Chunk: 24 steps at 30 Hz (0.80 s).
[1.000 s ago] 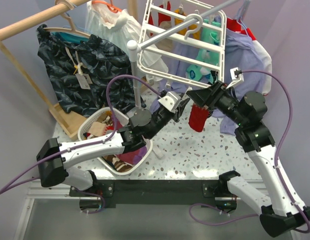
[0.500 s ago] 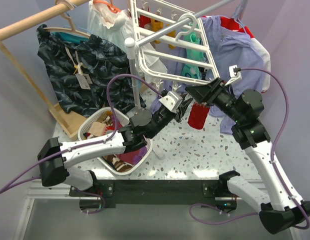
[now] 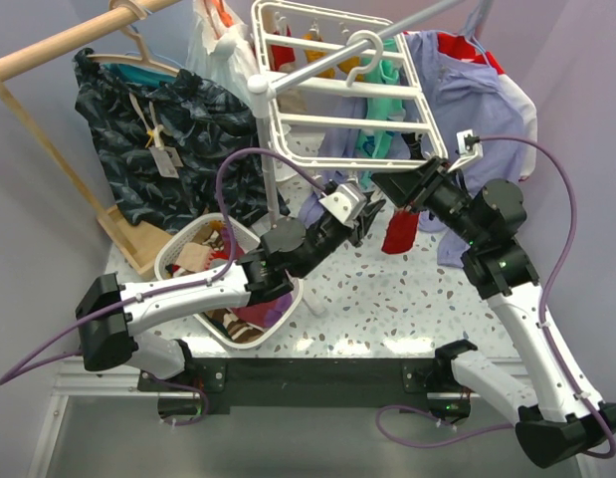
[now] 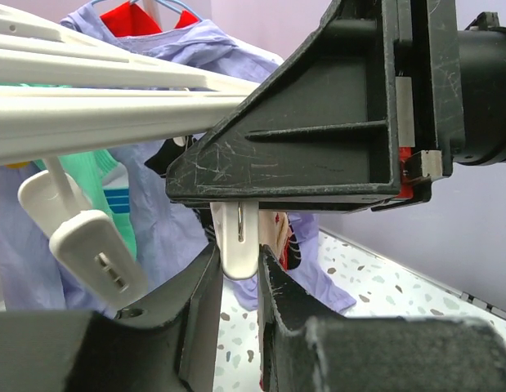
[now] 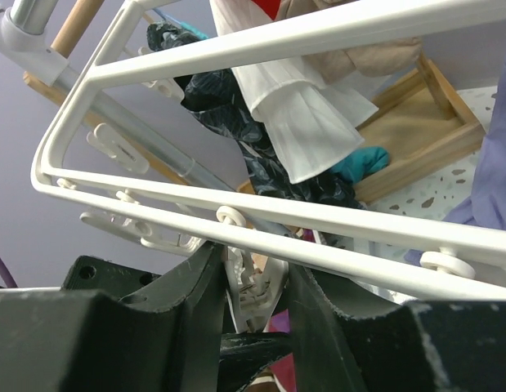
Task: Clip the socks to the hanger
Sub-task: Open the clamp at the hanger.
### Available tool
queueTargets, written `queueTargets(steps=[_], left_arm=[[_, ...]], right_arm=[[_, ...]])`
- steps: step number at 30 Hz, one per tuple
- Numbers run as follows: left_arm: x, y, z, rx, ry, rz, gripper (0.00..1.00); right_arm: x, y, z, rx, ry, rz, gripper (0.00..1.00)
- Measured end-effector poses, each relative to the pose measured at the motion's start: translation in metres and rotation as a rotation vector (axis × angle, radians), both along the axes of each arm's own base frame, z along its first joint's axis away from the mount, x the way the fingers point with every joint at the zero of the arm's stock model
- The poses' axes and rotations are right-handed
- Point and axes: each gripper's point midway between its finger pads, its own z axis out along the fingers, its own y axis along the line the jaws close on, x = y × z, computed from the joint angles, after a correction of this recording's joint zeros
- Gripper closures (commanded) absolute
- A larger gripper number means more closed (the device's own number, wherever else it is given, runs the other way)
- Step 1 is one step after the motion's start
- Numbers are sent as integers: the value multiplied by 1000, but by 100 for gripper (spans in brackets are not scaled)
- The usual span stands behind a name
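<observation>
Pale lilac walls, a speckled terrazzo table (image 3: pixel 387 299), and a crowded clothes rail along the far side.

Your left gripper (image 4: pixel 239 256) is clenched on a small white plastic clip (image 4: pixel 239 233) hanging from the underside of the frame. In the left wrist view both fingers (image 4: pixel 199 302) press against the clip's lower end. To the left of it in that view, a second white clip (image 4: pixel 89 241) dangles free and tilted.

Your right gripper (image 5: pixel 253 282) has its jaws drawn narrow, gripping a white plastic clip under the frame. A short red sock hangs straight down below the fingertips. From overhead, the two grippers meet nearly tip to tip at the frame's near edge, with the right one above the left. The black fingers hide the meeting point, so you cannot tell whether the sock's edge sits inside the clip.

Above both is the large white plastic grid hanger (image 5: pixel 318 37). It is tilted, with its near edge low over your grippers. Its curved hook (image 3: pixel 372 45) sits over a grey metal rail (image 3: pixel 427 15), and more clips line its bars.

Further out:
- A lilac shirt (image 3: pixel 477 90) hangs behind the right arm.
- A dark patterned garment (image 3: pixel 178 129) hangs from a wooden rail (image 3: pixel 49 55) on the left.
- A white oval laundry basket (image 3: pixel 178 251) sits under the left arm with clothes inside.
</observation>
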Motion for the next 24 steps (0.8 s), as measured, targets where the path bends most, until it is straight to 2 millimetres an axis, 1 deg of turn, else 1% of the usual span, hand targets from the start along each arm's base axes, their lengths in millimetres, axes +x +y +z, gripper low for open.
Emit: queueTargets(steps=[1, 2, 3, 4, 6, 7, 8, 10, 12, 13, 15, 19, 24], left_arm=[[0, 0, -1, 3, 1, 0, 61], [0, 0, -1, 4, 2, -1, 55], [-1, -1, -2, 5, 11, -5, 50], [-4, -3, -6, 11, 25, -14, 40], [-10, -7, -14, 30, 52, -33, 32], [-13, -7, -18, 35, 66, -38, 24], [-16, -7, -24, 45, 83, -46, 21], [-21, -1, -36, 60, 121, -47, 12], [-23, 10, -48, 67, 173, -29, 8], [-25, 17, -53, 66, 205, -19, 3], [-28, 31, -64, 61, 268, 5, 0], [-34, 62, -84, 36, 416, 72, 0], [-39, 106, -122, 33, 628, 208, 0]], right_arm=[[0, 0, 0, -3, -3, -1, 88], [-1, -1, 0, -7, -4, -1, 88], [0, -1, 0, -11, -8, -7, 91], [2, -3, 1, -15, -18, -21, 93], [4, -6, 1, -23, -30, -35, 94], [5, -7, 1, -29, -35, -42, 94], [5, -7, 1, -34, -40, -47, 94], [6, -8, 2, -42, -49, -54, 94], [6, -9, 2, -48, -55, -58, 94], [6, -10, 2, -51, -59, -60, 94], [6, -10, 2, -59, -66, -64, 95], [8, -12, 1, -75, -75, -78, 96], [10, -14, 0, -97, -87, -88, 96]])
